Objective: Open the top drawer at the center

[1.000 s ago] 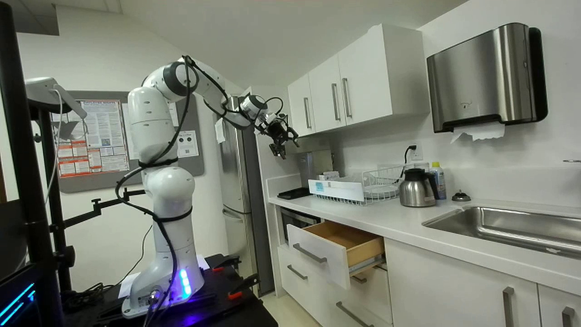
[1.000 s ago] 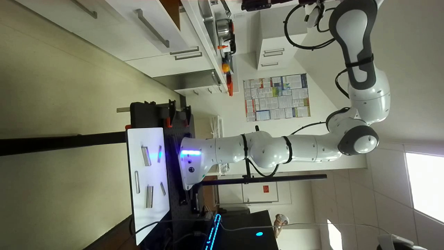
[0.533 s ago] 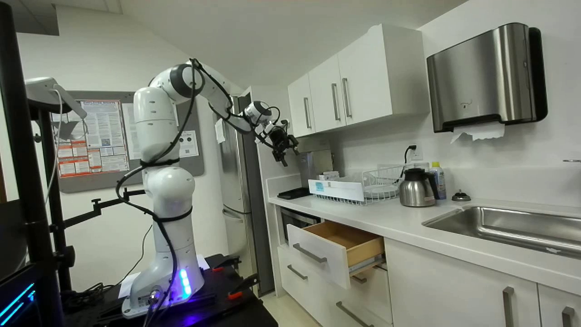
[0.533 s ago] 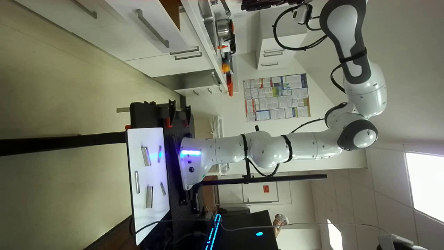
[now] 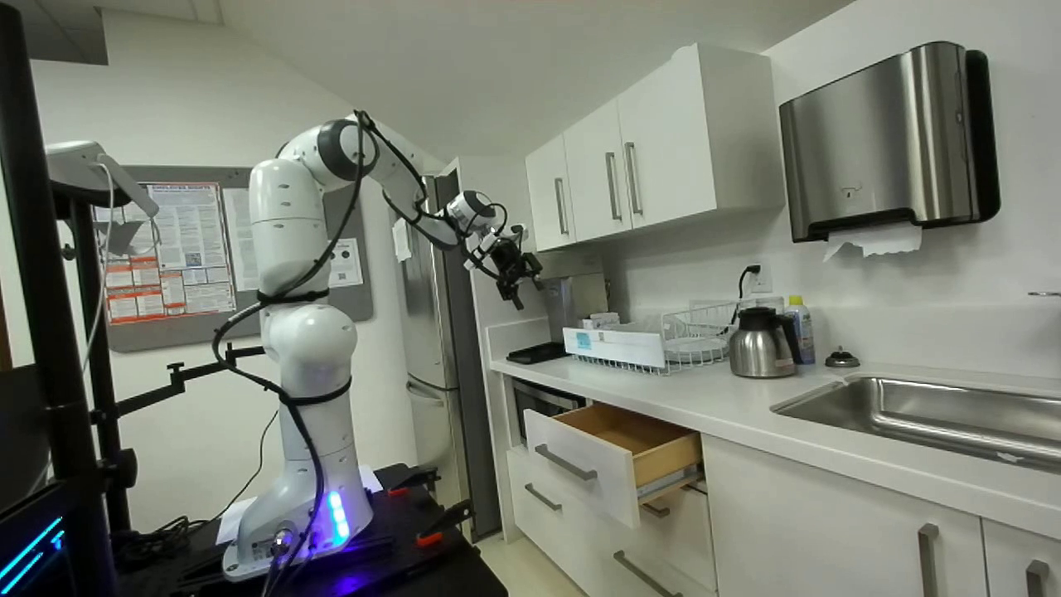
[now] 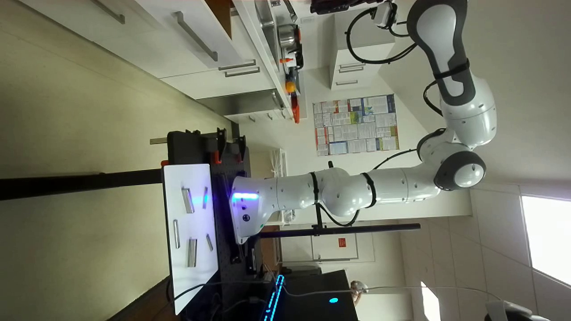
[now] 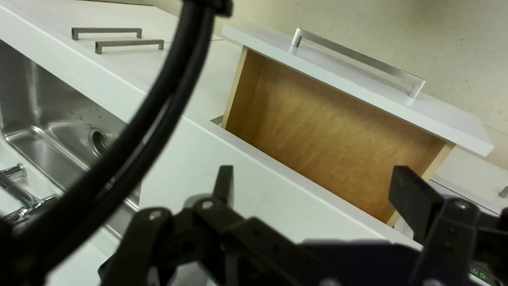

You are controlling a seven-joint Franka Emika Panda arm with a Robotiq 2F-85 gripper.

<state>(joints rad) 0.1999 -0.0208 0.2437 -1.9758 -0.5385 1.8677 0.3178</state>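
The top drawer (image 5: 580, 444) is pulled well out in both exterior views. Its flat white front also shows in an exterior view (image 6: 218, 33), with a silver bar handle (image 6: 195, 36). In the wrist view I look down into the drawer's bare light-brown wooden box (image 7: 337, 131); its handle (image 7: 359, 57) is on the far side of the front. My gripper (image 7: 313, 171) is open with nothing between its fingers. In an exterior view the gripper (image 5: 529, 290) hangs in the air, well above the counter and apart from the drawer. It is mostly cut off at the top edge in an exterior view (image 6: 332, 6).
A white counter (image 5: 663, 396) runs above the drawer. On it are a dish rack (image 5: 696, 340), a steel jug (image 5: 761, 344) and a sink (image 5: 953, 414). Upper cupboards (image 5: 663, 141) hang near the gripper. A black cable (image 7: 158, 119) crosses the wrist view.
The arm has swung and my gripper has moved down, mostly in the first half second and only slightly since. The drawer has stayed open and still.
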